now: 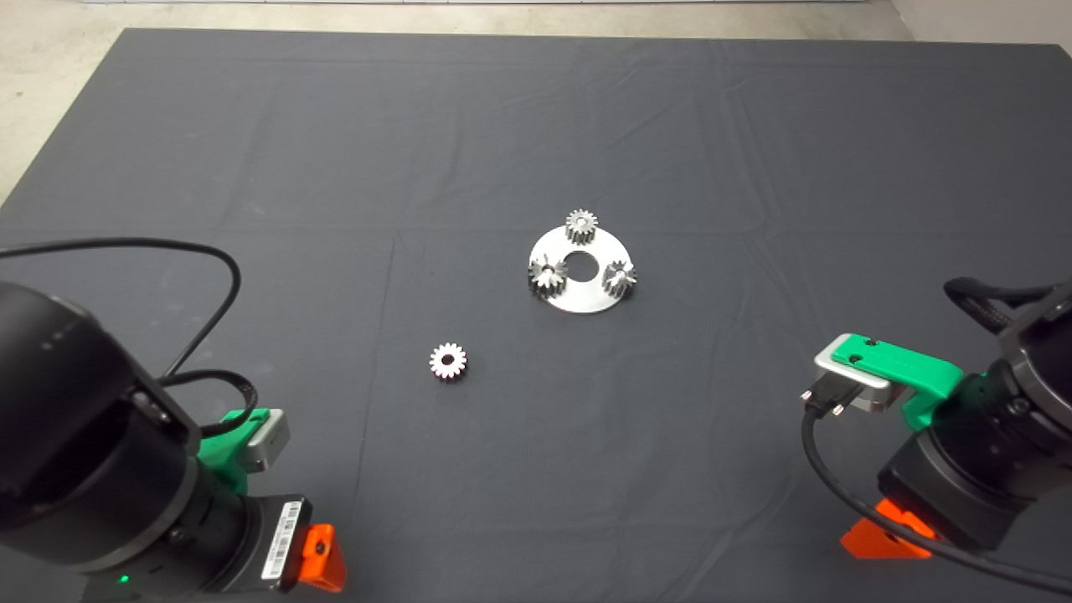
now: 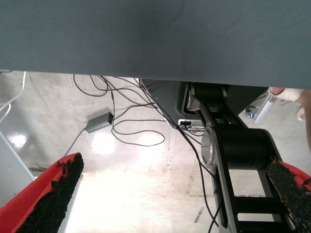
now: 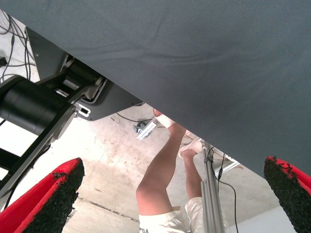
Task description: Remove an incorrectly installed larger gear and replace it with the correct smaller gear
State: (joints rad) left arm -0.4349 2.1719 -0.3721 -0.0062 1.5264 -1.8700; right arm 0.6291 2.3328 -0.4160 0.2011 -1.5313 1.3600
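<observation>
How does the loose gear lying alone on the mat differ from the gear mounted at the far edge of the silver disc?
The small bright silver spur gear lies flat on the dark mat, alone; the duller grey far gear sits on the round silver plate. The loose gear's face looks pale and shiny with an open centre hole; the far gear looks darker. Both are toothed metal spur gears.

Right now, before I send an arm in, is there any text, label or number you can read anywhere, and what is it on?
White barcode sticker on the left arm's wrist: printed lines too small to read.
Gears, round plate, mat: no markings visible.
Wrist views: no readable text.
</observation>
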